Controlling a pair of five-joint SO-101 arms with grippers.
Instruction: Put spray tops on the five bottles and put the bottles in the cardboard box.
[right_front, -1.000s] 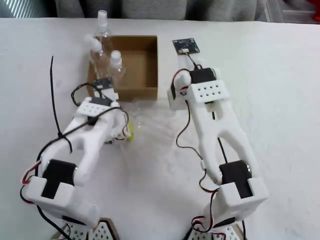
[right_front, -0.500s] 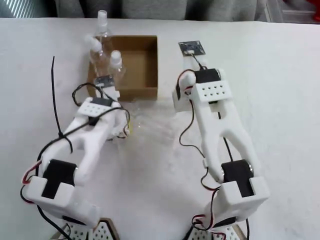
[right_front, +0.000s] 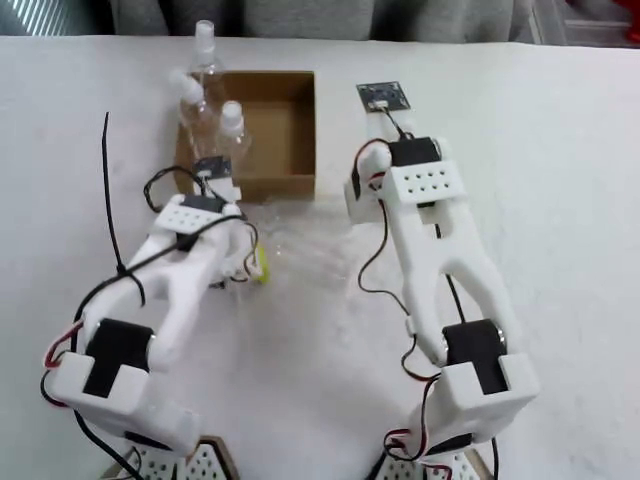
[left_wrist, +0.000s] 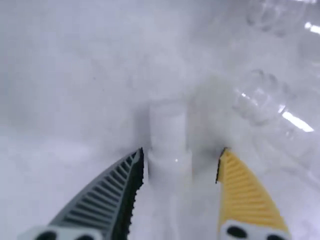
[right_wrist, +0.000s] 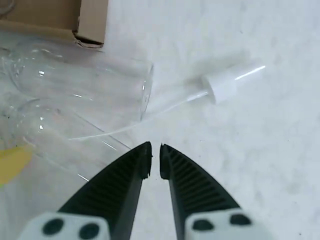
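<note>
L side of the cardboard box (right_front: 285, 130) first. The near capped bottle (right_front: 232, 124) stands inside, by the box's left wall. The mid capped bottle (right_front: 190, 92) is right at that wall; can't tell if in or out. The far capped bottle (right_front: 205, 45) looks to be just past the box's far left corner. So 3 of 5 have tops, prob 1 or 2 boxed.

Just off the box's near left corner, the left gripper (left_wrist: 181, 151) is low over the table (right_front: 560, 200) w/ fingers (left_wrist: 125, 185) spread either side of a white spray top (left_wrist: 167, 135). One finger is close to it, the other a bit off, so it straddles the top w/o pinching. Set that way, I'd say, so one squeeze takes the top by its collar.

Along the box's near wall, btwn the arms, two bottles lie on their sides. The box-side clear bottle (right_wrist: 85, 82) is almost at the box's corner, and the arm-side clear bottle (right_wrist: 60, 135) is just beside it, further from the box. Lying flat, they'll prob need one arm to steady them while the other fits a top.

Off the box's near right corner the right gripper (right_wrist: 155, 152) hangs over bare table, fingers (right_wrist: 120, 180) pressed nearly together on nothing. Likely idle till a top or bottle needs holding. A second spray top (right_wrist: 227, 82) lies further right of the box, its dip tube (right_wrist: 165, 107) running back toward the bottles.
</note>
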